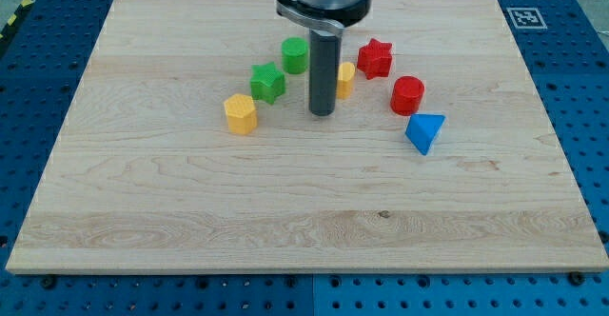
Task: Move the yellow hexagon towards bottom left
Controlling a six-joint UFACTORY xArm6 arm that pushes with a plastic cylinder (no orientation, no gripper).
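Blue triangle (424, 132) farthest; my tip (322, 113) right of yellow hexagon (241, 113), apart.

the yellow hexagon (241, 113) sits flat (six-sided top up) on the board, left of centre.

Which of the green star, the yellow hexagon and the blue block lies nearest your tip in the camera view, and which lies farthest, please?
From my tip:
1. The green star, just to the view's left and slightly above.
2. The yellow hexagon, further to the view's left, level with my tip.
3. The blue block, out to the view's right and a little lower.
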